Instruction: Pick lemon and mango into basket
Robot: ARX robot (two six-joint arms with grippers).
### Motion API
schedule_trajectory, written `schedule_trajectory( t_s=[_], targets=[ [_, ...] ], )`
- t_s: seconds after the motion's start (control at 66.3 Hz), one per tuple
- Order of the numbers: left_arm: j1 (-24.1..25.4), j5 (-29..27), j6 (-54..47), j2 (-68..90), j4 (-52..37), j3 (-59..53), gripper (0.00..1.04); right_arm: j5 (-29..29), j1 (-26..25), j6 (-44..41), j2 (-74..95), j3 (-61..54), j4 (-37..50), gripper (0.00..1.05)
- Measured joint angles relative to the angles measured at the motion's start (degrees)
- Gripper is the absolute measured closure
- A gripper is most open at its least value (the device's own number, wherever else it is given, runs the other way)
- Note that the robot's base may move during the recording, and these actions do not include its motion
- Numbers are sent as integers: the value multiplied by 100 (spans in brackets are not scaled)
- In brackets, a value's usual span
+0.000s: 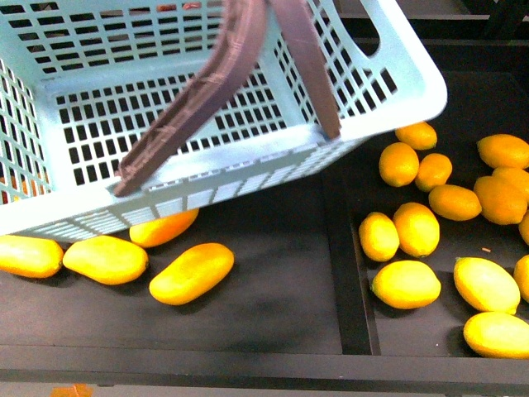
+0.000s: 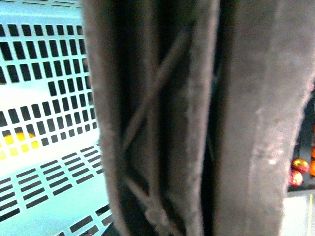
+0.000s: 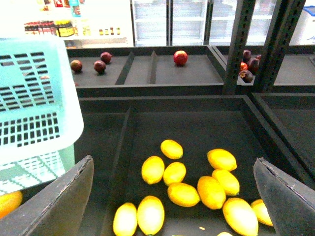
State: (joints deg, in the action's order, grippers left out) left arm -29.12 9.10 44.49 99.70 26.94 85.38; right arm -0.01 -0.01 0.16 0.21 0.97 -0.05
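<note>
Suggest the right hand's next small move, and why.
Probably lower the right hand straight onto the lemon beneath it. The hand is open and holds nothing, lemons lie loose in the bin directly below, and the basket looks empty in the front view.

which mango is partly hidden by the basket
The mango set farthest back, its top cut off by the front edge of the basket. The other three lie clear of the basket, nearer the camera.
</note>
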Motion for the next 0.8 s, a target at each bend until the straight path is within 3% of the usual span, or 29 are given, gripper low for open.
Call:
schedule_trajectory(
  t_s=[0.543, 0.588, 0.679, 0.8],
  targets=[
    [-85, 26, 136, -70, -240, 85, 90, 15, 0, 24, 11, 2, -13, 9],
    [-85, 42, 138, -70, -240, 85, 90, 280, -2, 479, 363, 271, -741, 9],
    [-94, 109, 149, -70, -240, 85, 90, 144, -490, 1327, 1434, 732, -1591, 9],
    [-127, 140, 151, -70, -240, 85, 90, -472, -1495, 1593, 2671, 820, -809, 9]
  ],
)
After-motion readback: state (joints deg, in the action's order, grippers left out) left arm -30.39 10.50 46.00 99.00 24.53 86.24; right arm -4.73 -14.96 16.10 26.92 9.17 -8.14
